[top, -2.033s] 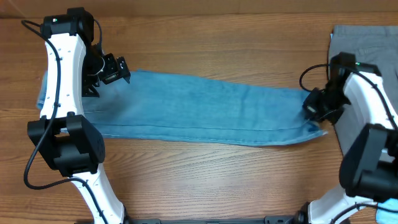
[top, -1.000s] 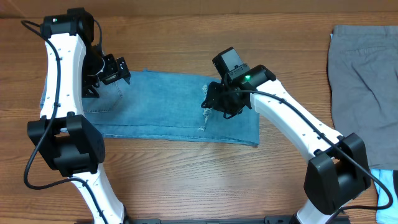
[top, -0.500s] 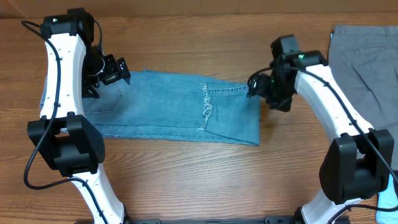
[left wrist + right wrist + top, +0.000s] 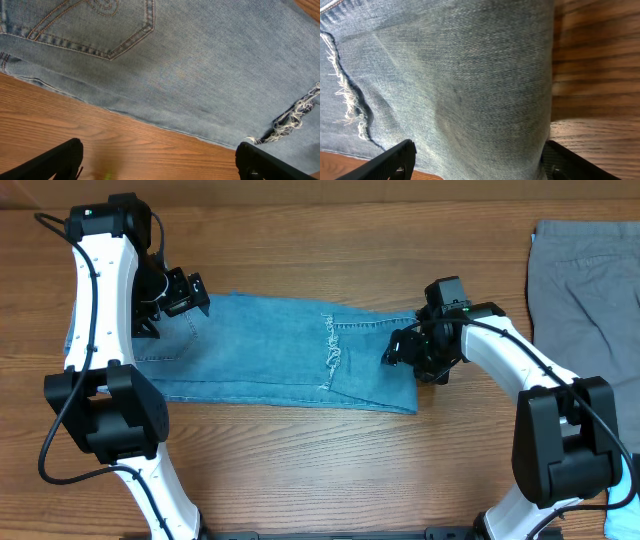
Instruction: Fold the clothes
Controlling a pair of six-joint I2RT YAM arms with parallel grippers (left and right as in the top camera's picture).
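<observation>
Meanwhile right fingers, apart like left fingers, have shifted down over jeans.

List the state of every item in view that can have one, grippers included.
jeans: folded once, legs doubled back, frayed hem lying mid-length, flat on the table.
left gripper: open, empty, above the waist end.
right gripper: open, empty, over the fold at the jeans' right end.
grey garment: spread flat at the table's right edge, partly out of frame.
</observation>
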